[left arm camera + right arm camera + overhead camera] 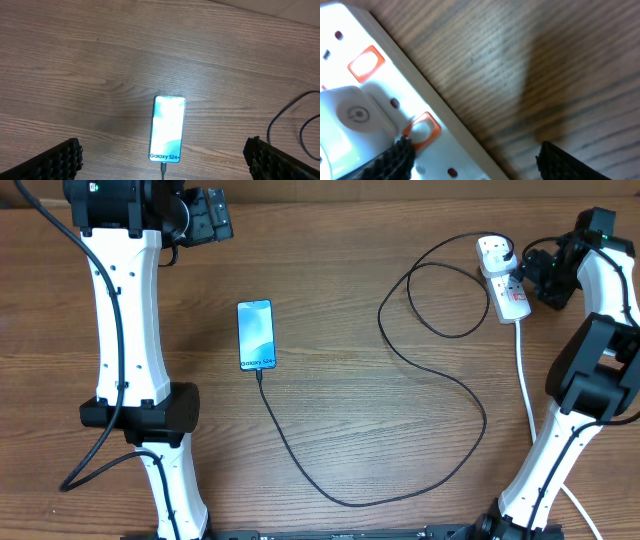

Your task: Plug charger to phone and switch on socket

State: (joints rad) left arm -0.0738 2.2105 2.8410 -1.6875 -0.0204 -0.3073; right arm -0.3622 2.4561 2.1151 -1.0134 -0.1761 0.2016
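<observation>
Charger [163, 172] in phone [256, 334], white adapter [493, 250] in socket [508, 292]

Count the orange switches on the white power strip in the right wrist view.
2 orange switches: one at upper left, one lower beside the white plug; more may lie off-frame.

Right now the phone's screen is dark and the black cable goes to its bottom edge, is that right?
No. The phone is lit, its screen glowing light blue, not dark; the left wrist view shows it. The black cable does reach its bottom edge.
</observation>
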